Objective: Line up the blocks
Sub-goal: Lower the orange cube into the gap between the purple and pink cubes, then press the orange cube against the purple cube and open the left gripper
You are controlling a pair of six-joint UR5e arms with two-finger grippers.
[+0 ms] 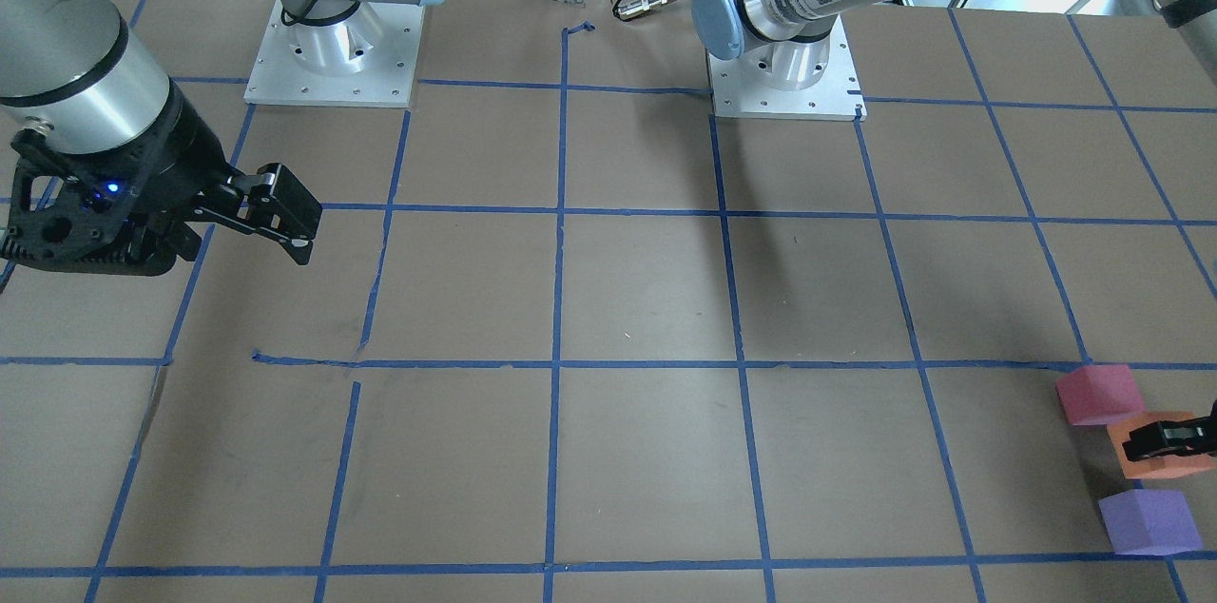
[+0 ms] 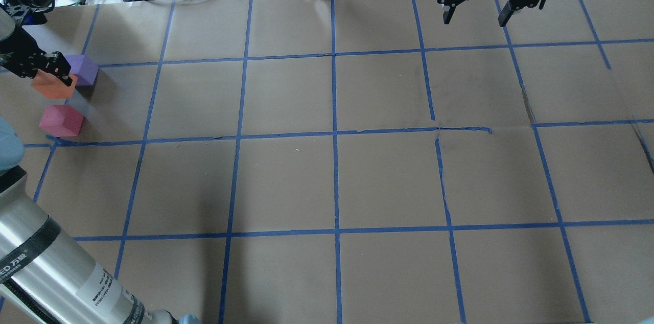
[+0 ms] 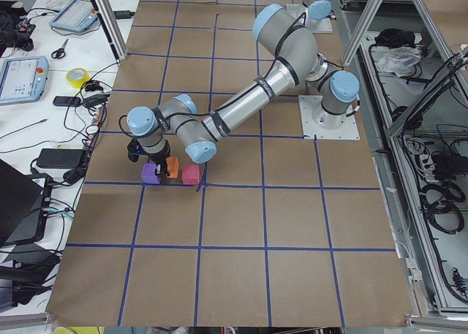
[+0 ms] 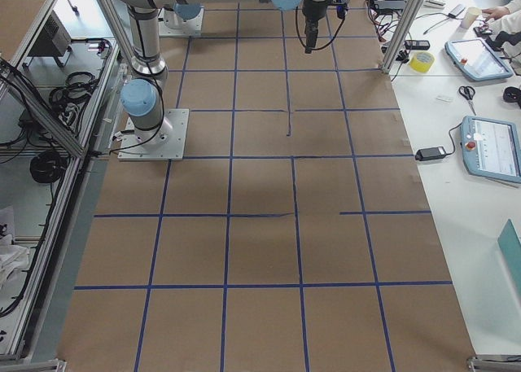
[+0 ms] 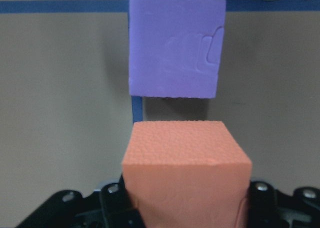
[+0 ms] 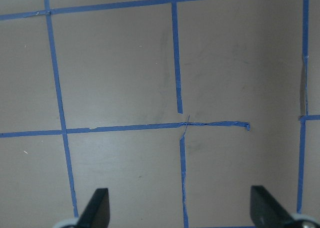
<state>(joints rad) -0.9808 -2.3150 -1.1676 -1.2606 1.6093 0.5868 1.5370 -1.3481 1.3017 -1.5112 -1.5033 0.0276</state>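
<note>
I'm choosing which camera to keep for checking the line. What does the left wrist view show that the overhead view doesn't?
Only the left wrist view: an imprint on the purple block's top, and the orange block wedged between the left gripper's fingers. Only the overhead: the pink block, standing apart, and the open right gripper. Both: orange and purple blocks, blue tape lines.

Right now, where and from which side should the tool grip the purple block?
From above, gripping the purple block across its left and right faces in the left wrist view: the cube sits flat; the orange block crowds its near face.
</note>
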